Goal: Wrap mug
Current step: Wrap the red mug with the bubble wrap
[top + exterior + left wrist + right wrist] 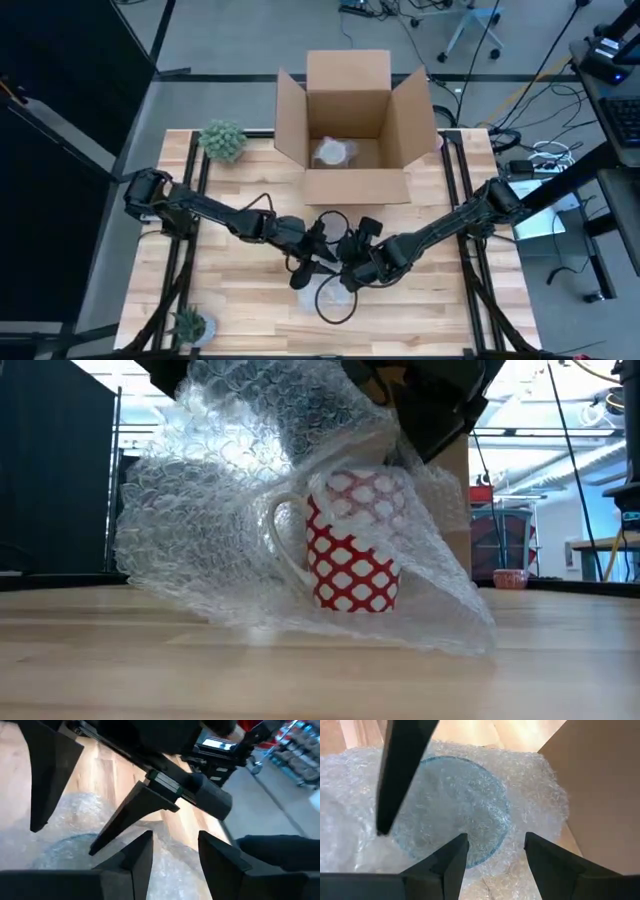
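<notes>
A red mug with a white lattice pattern (352,555) stands upright on the wooden table, handle toward the low view's left. A sheet of clear bubble wrap (215,510) is draped over it and rises high above it. Both grippers hang over the mug at the table's middle. My right gripper (496,836) is open and points down, one finger inside and one outside the wrap-covered rim (506,812). My left gripper (175,837) is open beside it, over the wrap (75,815). In the low view the dark grippers (425,410) hide the top of the wrap. My left gripper has one fingertip (382,827) down at the wrap beside the mug's rim, coming from above; I cannot tell whether it touches the wrap. My right gripper stands astride the wrapped rim from above; I cannot tell whether its fingers touch the wrap.
An open cardboard box (345,100) stands at the far middle of the table, with a pale wrapped thing (333,152) inside. A small green plant (222,140) sits at the far left and another (190,322) at the near left. Bare wood lies to both sides.
</notes>
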Robot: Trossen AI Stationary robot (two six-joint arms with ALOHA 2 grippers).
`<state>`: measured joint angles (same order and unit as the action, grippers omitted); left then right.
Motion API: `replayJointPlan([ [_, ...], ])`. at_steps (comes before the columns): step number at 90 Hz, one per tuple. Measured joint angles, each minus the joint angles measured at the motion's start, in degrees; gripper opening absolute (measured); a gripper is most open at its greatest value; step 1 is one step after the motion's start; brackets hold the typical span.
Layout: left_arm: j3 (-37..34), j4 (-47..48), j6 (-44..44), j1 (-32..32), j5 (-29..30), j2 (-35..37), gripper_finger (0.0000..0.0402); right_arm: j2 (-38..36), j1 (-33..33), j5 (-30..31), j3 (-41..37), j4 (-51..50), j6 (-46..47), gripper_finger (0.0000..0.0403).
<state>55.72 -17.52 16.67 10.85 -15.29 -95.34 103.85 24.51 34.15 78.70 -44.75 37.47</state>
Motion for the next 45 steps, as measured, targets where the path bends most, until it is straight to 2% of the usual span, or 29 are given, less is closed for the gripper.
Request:
replayJointPlan([
  [10, 0.00, 1.21, 1.00, -0.78, 0.12, 1.16, 0.0142, 0.00, 0.00, -1.18, 0.00, -0.09, 0.02, 0.0185],
  [28, 0.02, 4.64, 0.25, -1.20, 4.12, 2.70, 0.0142, 0.02, 0.00, -1.39, 0.00, -0.05, 0.00, 0.0185],
  [37, 0.02, 6.35, -2.19, -1.14, 7.40, 2.59, 0.0142, 0.02, 0.00, -1.42, 0.00, -0.04, -0.04, 0.0185],
  [45, 0.02, 9.30, -3.69, -1.29, 12.89, 2.61, 0.0142, 0.04, 0.00, -1.44, 0.00, -0.07, -0.09, 0.0185],
])
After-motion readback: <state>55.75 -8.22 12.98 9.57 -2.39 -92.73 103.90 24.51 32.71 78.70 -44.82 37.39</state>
